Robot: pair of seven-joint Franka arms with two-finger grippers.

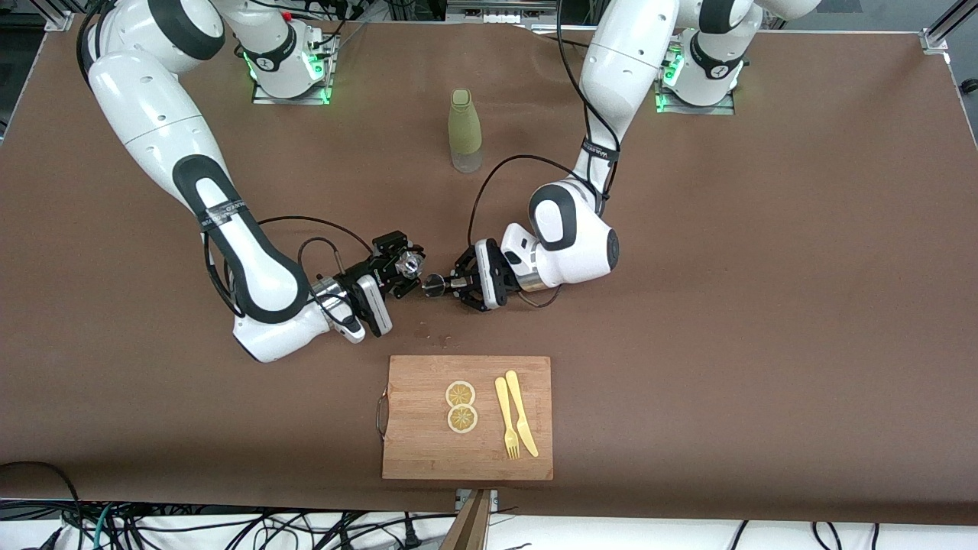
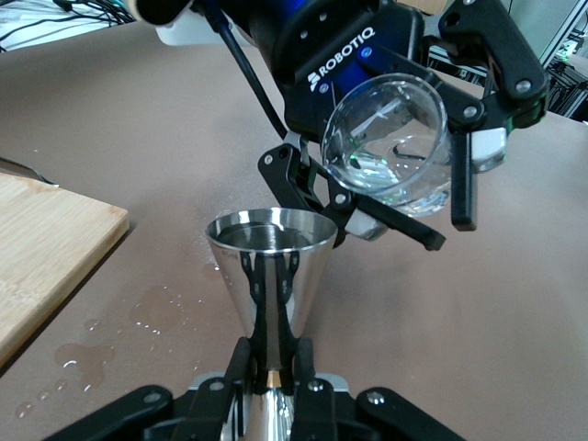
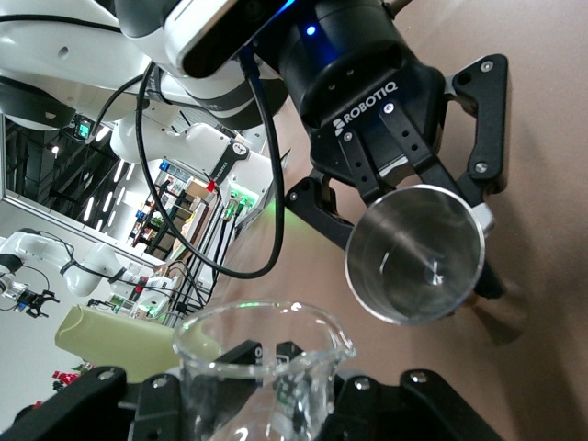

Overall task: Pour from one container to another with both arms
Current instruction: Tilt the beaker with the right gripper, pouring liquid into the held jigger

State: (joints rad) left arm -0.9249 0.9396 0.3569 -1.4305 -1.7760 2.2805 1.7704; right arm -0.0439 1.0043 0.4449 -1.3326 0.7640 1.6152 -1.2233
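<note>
Two big white robot arms meet over the brown table [image 1: 726, 305], just above the bare cloth next to the wooden cutting board [image 1: 416, 451].

The right gripper [image 1: 403, 269] has its fingers closed around a small clear glass beaker [image 2: 390, 142]. The beaker is tipped far over, with its mouth close to the shiny metal cup [image 2: 271, 262]. The beaker looks almost empty, with only a few drops clinging inside.

The left gripper [image 1: 447, 285] has its fingers closed on the thin stem of the metal cup. The cup is a cone shape and stands with its mouth up, just under the beaker's lip. I can see a little liquid sitting inside it.

So I think the pouring is nearly done, or done. The water seems to have gone from the beaker into the metal cup. What may be left is to tip the beaker back up and set both things down.

Some water went astray. There is a small puddle [image 2: 87, 354] and some drops on the table between the cup and the cutting board.

On the cutting board lie two lemon slices [image 1: 461, 406], a yellow fork [image 1: 506, 418] and a yellow knife [image 1: 522, 412]. A pale green bottle [image 1: 464, 130] stands well away from the board, up near the robots' bases.
</note>
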